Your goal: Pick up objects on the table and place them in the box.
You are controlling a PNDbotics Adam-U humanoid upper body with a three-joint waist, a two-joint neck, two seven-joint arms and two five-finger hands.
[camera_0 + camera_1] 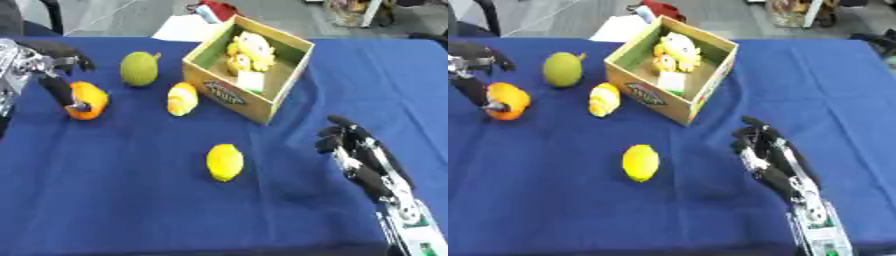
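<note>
An open cardboard box (229, 93) stands at the back middle of the blue table, with yellow toys (248, 52) and a small white-green item inside. Left of it lie a green round fruit (139, 69), a yellow ridged object (182, 99) and an orange fruit (88, 100). A yellow lemon (225, 162) lies nearer the front. My left hand (58, 62) is at the far left, its thumb touching the orange fruit's left side and its other fingers curled above it. My right hand (360, 155) hovers at the lower right, fingers relaxed, holding nothing.
The blue cloth (131, 200) covers the whole table. Beyond the far edge lie a white sheet (179, 27) and a red object (216, 8). Chair legs and floor clutter show at the back.
</note>
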